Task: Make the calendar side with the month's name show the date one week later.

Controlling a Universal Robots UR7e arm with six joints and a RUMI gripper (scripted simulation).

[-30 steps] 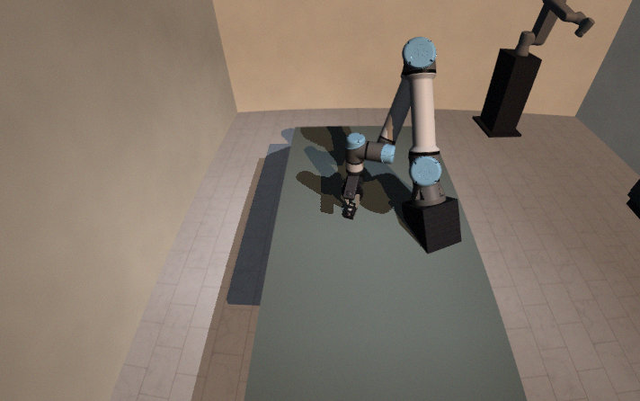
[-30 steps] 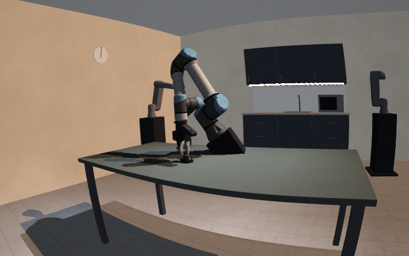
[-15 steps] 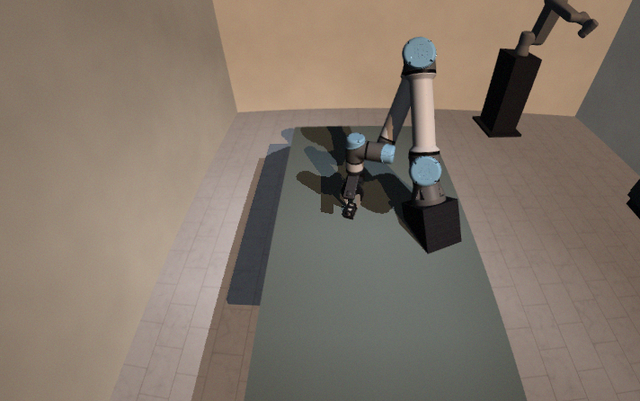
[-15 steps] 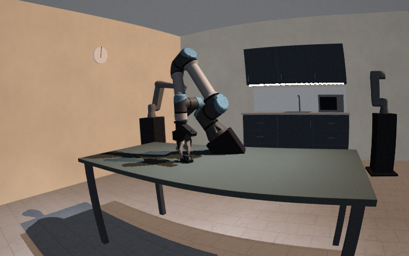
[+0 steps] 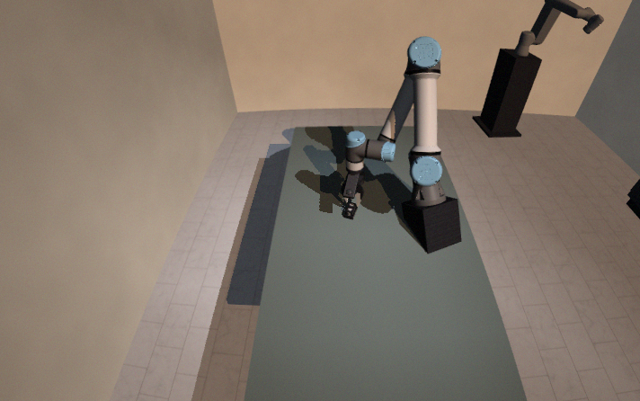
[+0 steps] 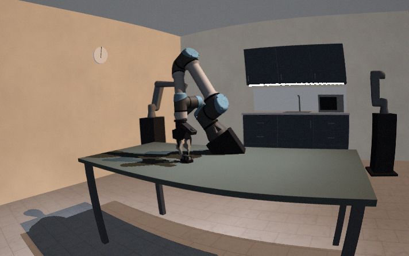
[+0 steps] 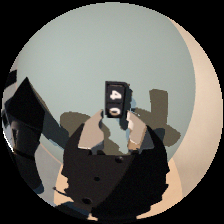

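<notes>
In the exterior view, the small dark calendar (image 5: 349,210) (image 6: 186,160) (image 7: 106,95) is sitting on the left part of the green table (image 5: 377,307) (image 6: 271,174) (image 7: 65,55), with the black arm base (image 5: 443,227) (image 6: 226,144) standing farther back and to the right. The gripper (image 5: 349,201) (image 6: 185,154) (image 7: 114,110) is reaching down over it, its fingers standing slightly apart around the cube showing a 0 (image 7: 115,109) and gripping nothing. Beside that cube, the one showing a 4 (image 7: 115,94) is lying beyond the fingertips, its digit appearing sideways in the wrist view.
</notes>
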